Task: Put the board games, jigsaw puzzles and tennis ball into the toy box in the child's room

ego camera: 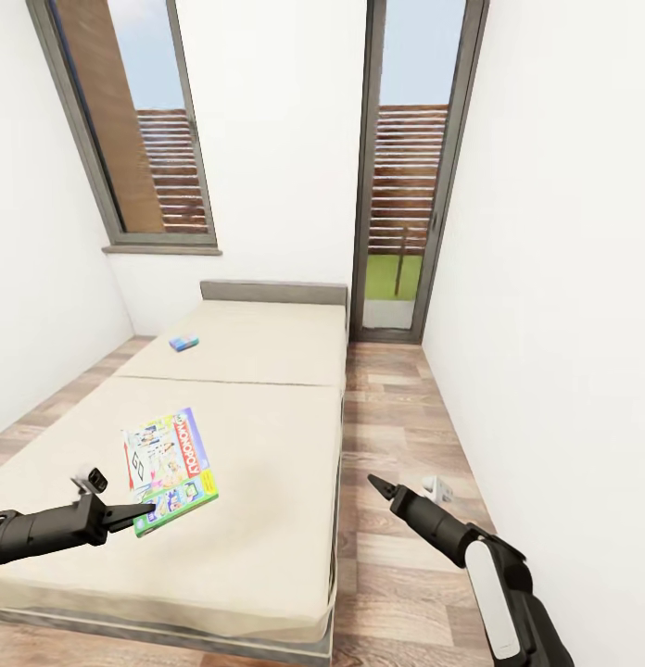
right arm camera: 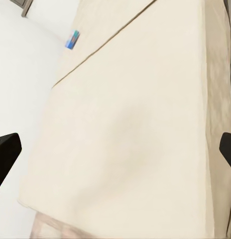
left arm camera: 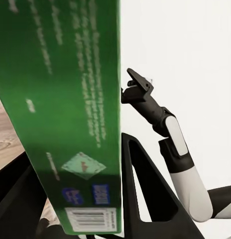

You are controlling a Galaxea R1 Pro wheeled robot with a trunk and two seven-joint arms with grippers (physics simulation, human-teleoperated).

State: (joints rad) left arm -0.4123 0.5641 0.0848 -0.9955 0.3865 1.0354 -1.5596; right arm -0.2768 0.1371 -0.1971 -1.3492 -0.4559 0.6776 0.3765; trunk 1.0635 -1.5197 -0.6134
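Left hand (ego camera: 142,515) grips the Monopoly box (ego camera: 170,470), underside green (left arm camera: 60,114).

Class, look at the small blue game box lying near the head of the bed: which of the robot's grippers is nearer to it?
Left. The left gripper holds the Monopoly box over the bed's near section, the small blue box beyond it. The right gripper hangs beside the bed over the floor.

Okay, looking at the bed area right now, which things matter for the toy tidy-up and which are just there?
Part of the job:
Monopoly board game, held in the left gripper
small blue board game on the bed

Just there:
windows
wood-plank floor
right gripper, empty
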